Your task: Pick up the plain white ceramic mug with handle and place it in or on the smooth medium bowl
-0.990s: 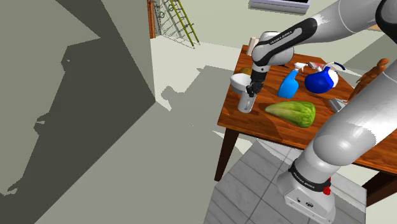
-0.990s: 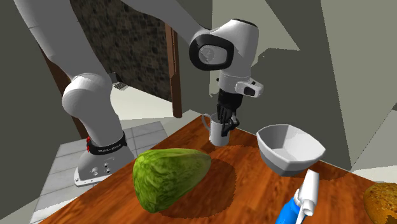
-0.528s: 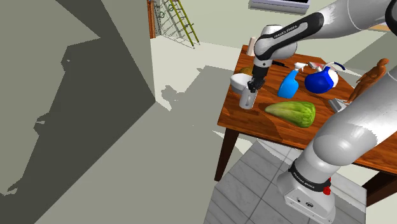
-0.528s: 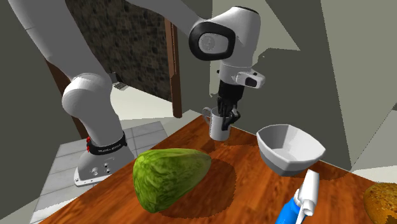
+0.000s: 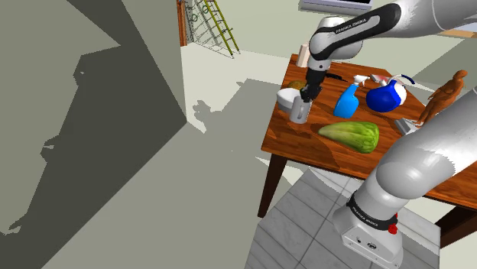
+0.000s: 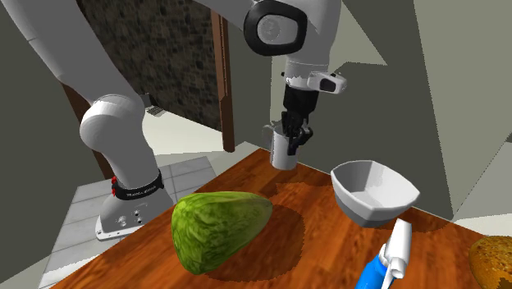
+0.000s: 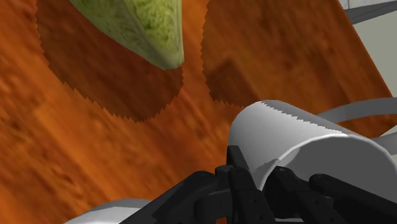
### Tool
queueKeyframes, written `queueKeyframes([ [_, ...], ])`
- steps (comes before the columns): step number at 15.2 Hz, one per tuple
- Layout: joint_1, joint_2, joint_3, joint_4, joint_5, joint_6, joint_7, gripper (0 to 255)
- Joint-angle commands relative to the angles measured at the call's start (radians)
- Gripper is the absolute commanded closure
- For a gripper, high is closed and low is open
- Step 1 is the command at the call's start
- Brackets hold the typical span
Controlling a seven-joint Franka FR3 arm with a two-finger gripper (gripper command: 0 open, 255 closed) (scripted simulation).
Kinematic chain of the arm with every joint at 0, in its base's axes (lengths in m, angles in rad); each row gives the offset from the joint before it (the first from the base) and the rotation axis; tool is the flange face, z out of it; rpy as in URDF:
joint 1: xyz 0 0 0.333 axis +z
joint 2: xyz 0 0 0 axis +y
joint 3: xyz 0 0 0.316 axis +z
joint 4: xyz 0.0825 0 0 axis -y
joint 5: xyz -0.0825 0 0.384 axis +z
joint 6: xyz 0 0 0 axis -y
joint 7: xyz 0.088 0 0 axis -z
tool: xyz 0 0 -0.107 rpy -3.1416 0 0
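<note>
The white mug (image 5: pixel 299 113) hangs off the table, level with the bowl's rim, with my gripper (image 5: pixel 306 96) shut on its rim. In the second exterior view the mug (image 6: pixel 283 151) is upright under the gripper (image 6: pixel 293 141), its handle toward the doorway side, a short way left of the white bowl (image 6: pixel 373 194). The bowl (image 5: pixel 287 98) stands at the table's corner, partly hidden behind the mug in the shoulder view. In the wrist view the fingers (image 7: pixel 245 188) pinch the wall of the mug (image 7: pixel 299 143), one inside and one outside.
A green lettuce (image 6: pixel 217 228) lies on the wooden table (image 5: pixel 306 145) near its front edge. A blue spray bottle (image 5: pixel 348 101), a blue jug (image 5: pixel 386 96) and a brown figurine (image 5: pixel 439 98) stand farther back. Bread (image 6: pixel 492 259) lies beyond the bowl.
The gripper has risen with the mug in it. The mug has left the tabletop and moved up and slightly toward the bowl. The bowl and lettuce have not moved.
</note>
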Motion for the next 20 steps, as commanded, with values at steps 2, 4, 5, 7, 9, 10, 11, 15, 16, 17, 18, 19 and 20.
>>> queueKeyframes([
  [2, -0.001, -0.020, 0.005, 0.025, -0.004, -0.045, 0.005, 255],
  [4, -0.001, -0.030, 0.008, 0.044, -0.006, -0.073, 0.007, 255],
  [5, 0.000, -0.034, 0.010, 0.053, -0.006, -0.087, 0.008, 255],
  [7, 0.000, -0.043, 0.013, 0.073, -0.007, -0.115, 0.009, 255],
  [9, 0.000, -0.050, 0.015, 0.094, -0.008, -0.143, 0.011, 255],
  [10, 0.000, -0.053, 0.017, 0.105, -0.008, -0.156, 0.011, 255],
  [11, 0.001, -0.056, 0.018, 0.115, -0.008, -0.170, 0.012, 255],
  [15, 0.002, -0.066, 0.023, 0.161, -0.008, -0.225, 0.013, 255],
  [16, 0.002, -0.068, 0.025, 0.173, -0.007, -0.238, 0.014, 255],
  [17, 0.002, -0.069, 0.026, 0.185, -0.007, -0.252, 0.014, 255],
  [18, 0.002, -0.070, 0.026, 0.188, -0.007, -0.257, 0.014, 255],
  [19, 0.002, -0.032, 0.012, 0.228, 0.001, -0.259, -0.006, 255],
  [20, 0.001, 0.006, -0.001, 0.269, 0.010, -0.262, -0.027, 255],
])
